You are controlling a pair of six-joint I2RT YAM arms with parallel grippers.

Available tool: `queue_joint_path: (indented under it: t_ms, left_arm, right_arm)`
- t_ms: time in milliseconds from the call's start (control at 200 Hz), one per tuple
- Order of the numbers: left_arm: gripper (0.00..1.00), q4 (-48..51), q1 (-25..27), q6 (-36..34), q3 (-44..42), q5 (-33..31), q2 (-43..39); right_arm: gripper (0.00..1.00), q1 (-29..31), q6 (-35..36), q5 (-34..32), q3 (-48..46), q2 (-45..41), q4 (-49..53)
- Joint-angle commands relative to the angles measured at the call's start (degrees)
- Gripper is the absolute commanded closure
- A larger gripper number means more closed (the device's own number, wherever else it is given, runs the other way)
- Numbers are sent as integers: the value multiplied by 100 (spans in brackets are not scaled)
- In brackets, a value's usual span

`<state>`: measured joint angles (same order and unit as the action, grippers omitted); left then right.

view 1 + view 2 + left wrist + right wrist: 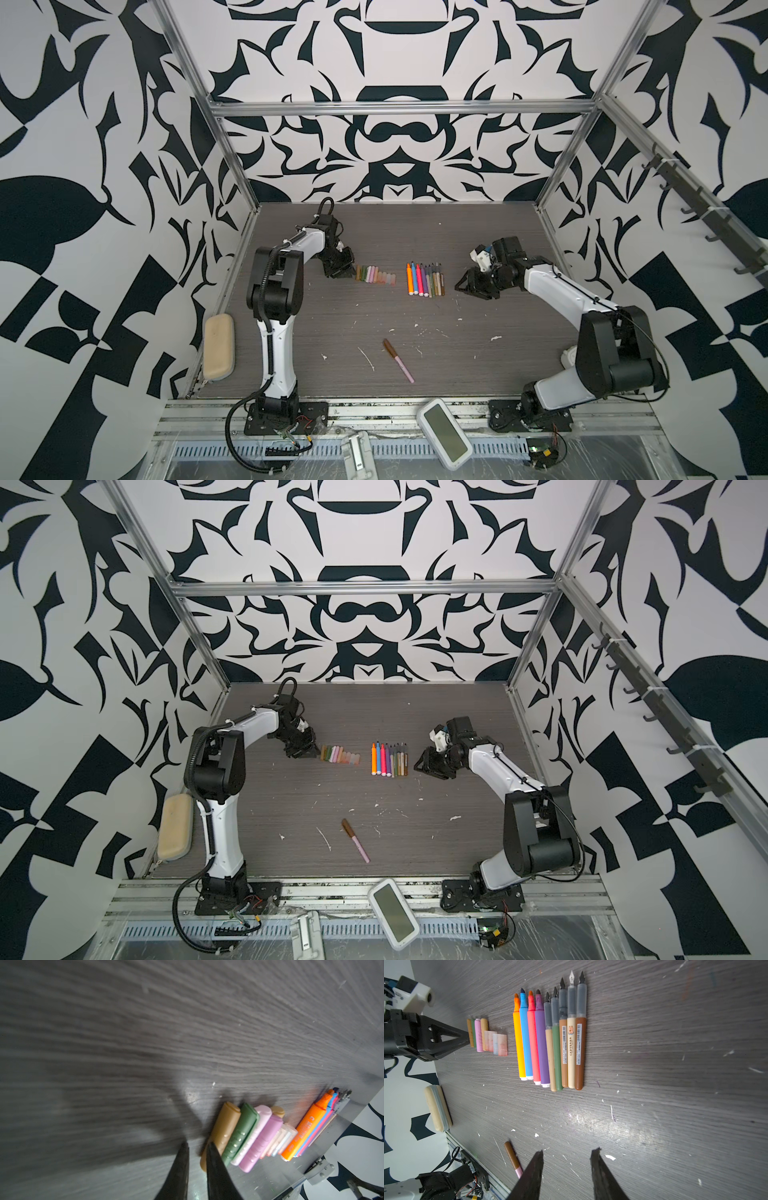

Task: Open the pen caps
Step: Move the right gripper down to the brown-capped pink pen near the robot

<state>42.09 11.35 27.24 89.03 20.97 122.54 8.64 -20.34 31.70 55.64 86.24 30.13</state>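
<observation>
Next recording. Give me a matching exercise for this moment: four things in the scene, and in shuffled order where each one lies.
Things:
1. loose caps
2. uncapped pens
3. capped pen
4. white device

Places:
A. on the front rail, off the tabletop
B. in a row at the tips of the left gripper
C. alone, toward the front
D. in a row nearer the right gripper

Pairs: 1-B, 2-D, 3-C, 4-A
</observation>
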Motion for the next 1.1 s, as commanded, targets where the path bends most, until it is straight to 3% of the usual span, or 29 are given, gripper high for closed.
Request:
queue_joint_path:
  t_ms: [0,405,670,860,1095]
  left_arm:
    - [80,260,60,35,55,-152,189]
    - [80,308,77,18,81,-253,167]
    - [80,399,77,26,209,-660,-399]
    - [77,-304,75,333,-333,-621,-1432]
    - [74,-2759,69,1267,-2522,-601,-3390]
  right_arm:
    - [59,-12,170,-2,-35,-223,162]
    - [59,-16,192,-6,-158,-359,254]
    - [62,199,232,-157,-219,-618,463]
    - [63,1726,14,-813,-367,-697,393]
    - [63,4340,-654,-2203,-529,-506,-65]
